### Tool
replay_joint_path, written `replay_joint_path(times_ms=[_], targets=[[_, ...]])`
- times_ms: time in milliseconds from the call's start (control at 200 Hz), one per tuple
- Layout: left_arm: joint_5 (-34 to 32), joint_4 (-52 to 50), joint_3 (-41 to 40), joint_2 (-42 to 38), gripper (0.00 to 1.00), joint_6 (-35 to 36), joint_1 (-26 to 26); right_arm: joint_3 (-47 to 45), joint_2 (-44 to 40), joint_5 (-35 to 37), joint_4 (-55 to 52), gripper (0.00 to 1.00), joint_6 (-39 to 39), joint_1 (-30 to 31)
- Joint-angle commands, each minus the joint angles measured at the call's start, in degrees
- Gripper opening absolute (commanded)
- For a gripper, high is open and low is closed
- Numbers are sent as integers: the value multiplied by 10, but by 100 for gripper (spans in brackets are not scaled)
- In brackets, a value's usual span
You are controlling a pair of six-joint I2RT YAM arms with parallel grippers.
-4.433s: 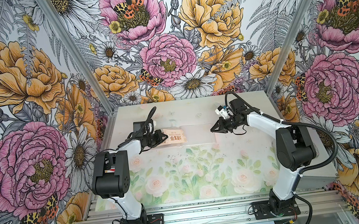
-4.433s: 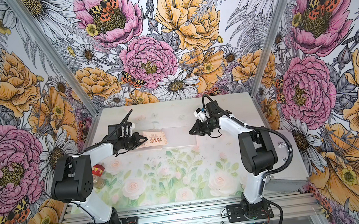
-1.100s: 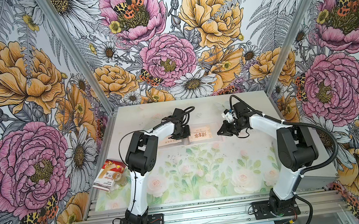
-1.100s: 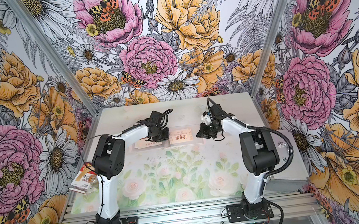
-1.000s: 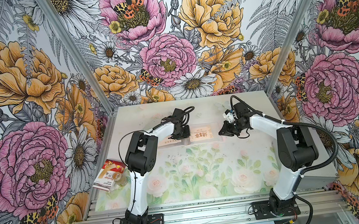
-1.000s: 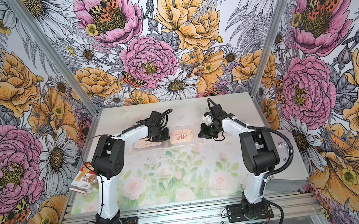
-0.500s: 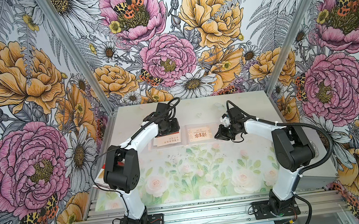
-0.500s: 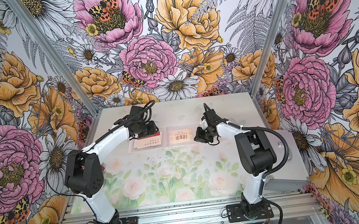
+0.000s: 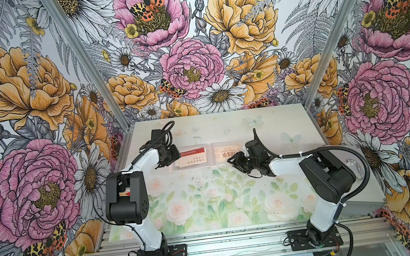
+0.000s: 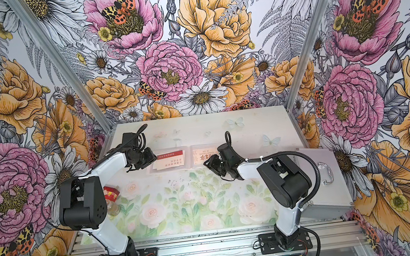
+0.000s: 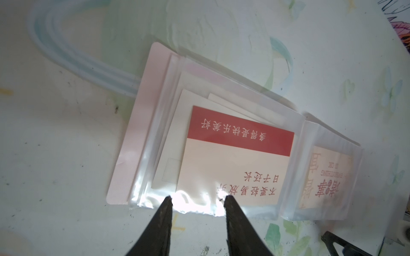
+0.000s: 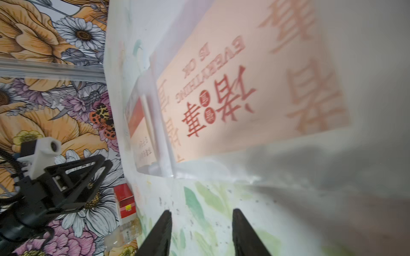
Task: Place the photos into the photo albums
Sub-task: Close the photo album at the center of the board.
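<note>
The photo album lies open at the middle back of the table, clear sleeves up, its pale pink cover showing at one side. A red-and-cream photo sits in one sleeve over other white cards. A cream photo with red characters sits in the facing sleeve. My left gripper is open with nothing in it, and its fingertips are at the crinkled sleeve edge. It is at the album's left end in both top views. My right gripper is open over bare mat, just short of the album's right page.
A red-and-white box with a clear bag lies at the table's left edge, partly behind the left arm. A silver metal case rests on the right side beside the right arm.
Both grippers have opened. The left gripper has slid from over the album's middle to its left end, uncovering the red-and-cream photo. The right gripper has shifted left along the album's front edge.
</note>
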Motion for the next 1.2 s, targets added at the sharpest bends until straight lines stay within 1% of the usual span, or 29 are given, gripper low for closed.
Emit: replay_joint_path(times_ms=[0, 185, 285, 515, 711, 926, 1061, 1196], targets=[[15, 44, -13, 10, 41, -10, 11, 2, 1, 84, 75, 47, 84, 29], [15, 66, -31, 14, 41, -10, 16, -16, 13, 166, 116, 48, 162, 64], [18, 72, -40, 14, 41, -7, 22, -23, 13, 208, 119, 48, 185, 75], [31, 96, -62, 17, 42, -6, 36, 0, 52, 217, 131, 49, 225, 94], [49, 118, -76, 27, 42, -10, 36, 14, 93, 230, 142, 49, 252, 108], [58, 133, -100, 25, 42, -15, 26, 29, 122, 260, 149, 50, 261, 108], [61, 143, -119, 23, 42, -19, 14, 26, 142, 292, 173, 49, 282, 105], [61, 151, -140, 20, 42, -24, -2, 26, 153, 319, 200, 49, 285, 103]])
